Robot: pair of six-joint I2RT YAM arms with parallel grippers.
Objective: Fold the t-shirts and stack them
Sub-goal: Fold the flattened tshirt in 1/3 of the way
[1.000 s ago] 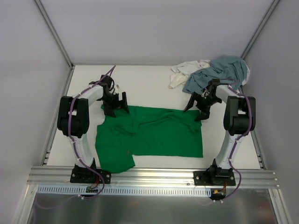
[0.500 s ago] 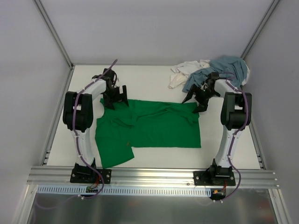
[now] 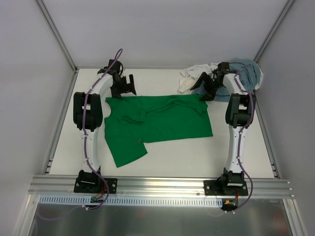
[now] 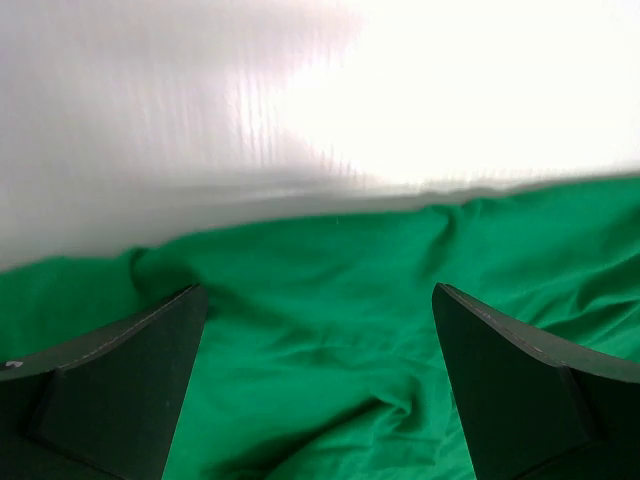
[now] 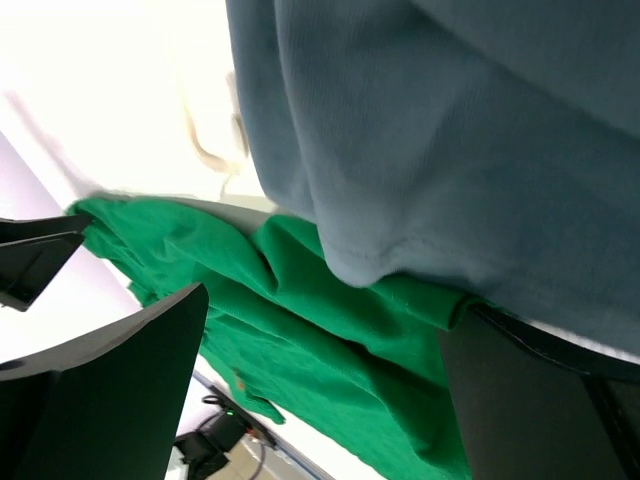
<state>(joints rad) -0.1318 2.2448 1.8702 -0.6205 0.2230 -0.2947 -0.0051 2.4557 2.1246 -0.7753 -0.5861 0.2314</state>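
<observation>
Left pincer (image 4: 318, 292) stands wide, its fingers spread over the far left edge of the green shirt (image 3: 162, 120) and clamping nothing. Right pincer (image 5: 322, 300) is likewise wide, at the green shirt's far right corner; contact with the cloth cannot be confirmed. The green shirt lies spread and wrinkled on the table (image 3: 152, 81), one sleeve jutting from its near left side. The grey-blue shirt (image 3: 243, 71) is bunched just beyond the green shirt's far right corner. The white shirt (image 3: 193, 76) lies crumpled beyond the same far edge, against the grey-blue one.
</observation>
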